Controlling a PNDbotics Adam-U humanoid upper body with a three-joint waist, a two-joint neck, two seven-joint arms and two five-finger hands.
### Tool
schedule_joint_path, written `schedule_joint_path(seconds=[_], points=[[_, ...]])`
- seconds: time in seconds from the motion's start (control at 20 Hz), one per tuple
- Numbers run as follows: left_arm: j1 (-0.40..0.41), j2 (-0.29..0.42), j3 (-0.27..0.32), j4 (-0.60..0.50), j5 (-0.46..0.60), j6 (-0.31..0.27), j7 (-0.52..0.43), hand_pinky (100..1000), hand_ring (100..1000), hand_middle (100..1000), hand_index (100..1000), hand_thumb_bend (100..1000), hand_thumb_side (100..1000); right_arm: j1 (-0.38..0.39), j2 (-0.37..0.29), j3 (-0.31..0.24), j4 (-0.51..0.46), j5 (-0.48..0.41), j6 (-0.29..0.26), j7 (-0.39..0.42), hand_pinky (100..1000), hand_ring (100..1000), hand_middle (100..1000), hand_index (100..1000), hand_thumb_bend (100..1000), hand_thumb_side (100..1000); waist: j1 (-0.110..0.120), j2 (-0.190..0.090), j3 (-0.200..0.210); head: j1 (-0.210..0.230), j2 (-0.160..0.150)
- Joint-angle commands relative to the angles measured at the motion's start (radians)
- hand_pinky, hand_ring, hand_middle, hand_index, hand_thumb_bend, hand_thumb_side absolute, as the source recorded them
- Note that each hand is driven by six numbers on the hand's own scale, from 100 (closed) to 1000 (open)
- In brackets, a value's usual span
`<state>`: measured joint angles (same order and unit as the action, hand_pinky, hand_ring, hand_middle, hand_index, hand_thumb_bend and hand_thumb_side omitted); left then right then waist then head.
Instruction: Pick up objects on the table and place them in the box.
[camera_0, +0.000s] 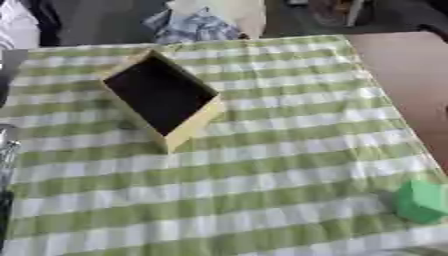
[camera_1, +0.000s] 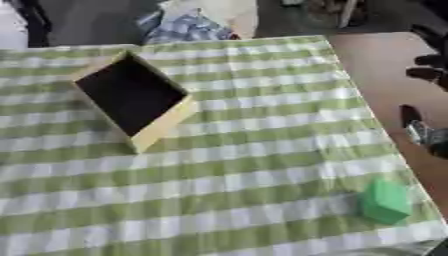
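Fingers (camera_1: 428, 61) of the right hand (camera_1: 423, 131) show only at the right edge of the right eye view. They are dark shapes spread apart over bare brown surface, curled round nothing and touching nothing that can be made out. Part of the left hand appears at the left edge of the left eye view.

Nearest the fingers is the right edge of the green-and-white checked cloth (camera_1: 262, 150) that covers the counter (camera_1: 385, 75). This edge runs just to their left, and the fingers stay off the cloth, over the uncovered brown strip.

On the robot's side of the fingers and a little to their left lies the green block (camera_1: 385, 200). It is a small, solid-coloured, chunky piece with a lighter top face and darker sides. It rests on the cloth close to the near right corner, near the cloth's right edge, and is apart from the fingers.

Well to the left of the fingers, towards the far left of the cloth, sits the box (camera_1: 162, 125). It is a rectangular tray with pale yellow walls and a dark inside, turned at an angle so that one corner points towards the robot. Nothing can be seen inside it.

Between the block and the box the cloth lies open and flat, a broad stretch with nothing on it. The same is true between the fingers and the box. Beyond the far edge of the cloth are a crumpled blue-checked fabric (camera_1: 184, 27) and dark floor.
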<state>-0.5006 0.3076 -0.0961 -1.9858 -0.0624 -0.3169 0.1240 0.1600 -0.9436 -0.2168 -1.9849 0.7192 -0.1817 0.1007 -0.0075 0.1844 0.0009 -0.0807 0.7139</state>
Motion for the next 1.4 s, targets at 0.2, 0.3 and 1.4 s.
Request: schedule_joint_path(seconds=[0.2,0.3,1.4], points=[[-0.011,0.018,0.004,-0.014,-0.005,-0.003,-0.005,537,618,580,734,100,566,0.016,-0.023,0.003,-0.014,-0.018,-0.039,0.072,908,926,939,945,100,975,-0.002,-0.015,-0.001,-0.002,0.000],[-0.010,0.018,0.003,-0.014,-0.005,-0.002,-0.006,537,618,580,734,100,565,0.022,-0.023,0.008,-0.012,-0.028,-0.047,0.091,907,925,938,946,100,965,-0.002,-0.015,-0.001,-0.003,0.001],[0.010,0.026,0.004,-0.014,-0.011,0.004,-0.015,535,618,580,734,100,565,0.120,0.048,-0.009,-0.015,-0.035,-0.126,0.197,898,887,887,926,238,700,-0.010,-0.030,-0.026,0.015,0.017]])
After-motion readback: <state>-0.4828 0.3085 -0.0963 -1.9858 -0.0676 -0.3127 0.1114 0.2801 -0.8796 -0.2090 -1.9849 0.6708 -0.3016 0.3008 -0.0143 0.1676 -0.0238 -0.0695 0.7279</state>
